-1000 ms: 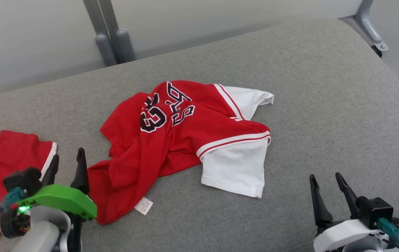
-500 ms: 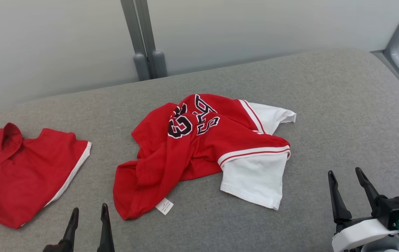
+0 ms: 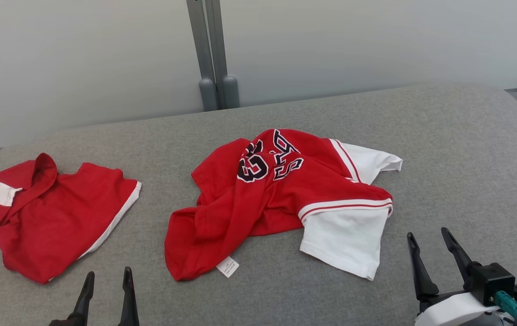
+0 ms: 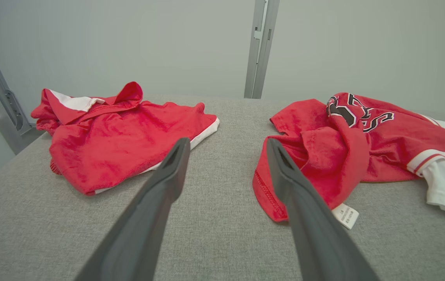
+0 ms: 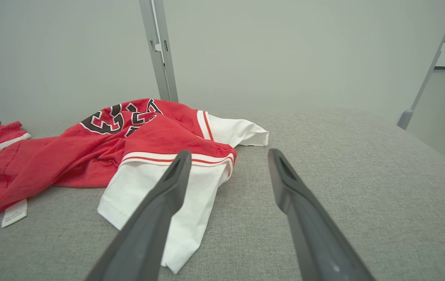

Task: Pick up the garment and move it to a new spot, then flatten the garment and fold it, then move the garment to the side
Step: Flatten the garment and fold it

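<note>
Garment (image 3: 258, 213) lies crumpled, its black print half lost in folds you can't read; left claw (image 3: 108, 271) and right claw (image 3: 427, 232) both spread, empty.

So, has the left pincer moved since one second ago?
Yes. Judged against the crumpled red and white jersey, the left pincer has drawn back toward the robot: its tips were past the jersey's white label, now level with it.

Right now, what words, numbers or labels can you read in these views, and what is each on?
"23": black white-edged digits on the crumpled red jersey, turned sideways.
Black lettering beside it: creased, only an "S" legible.
White tag at the jersey's hem: print too small to read.
</note>
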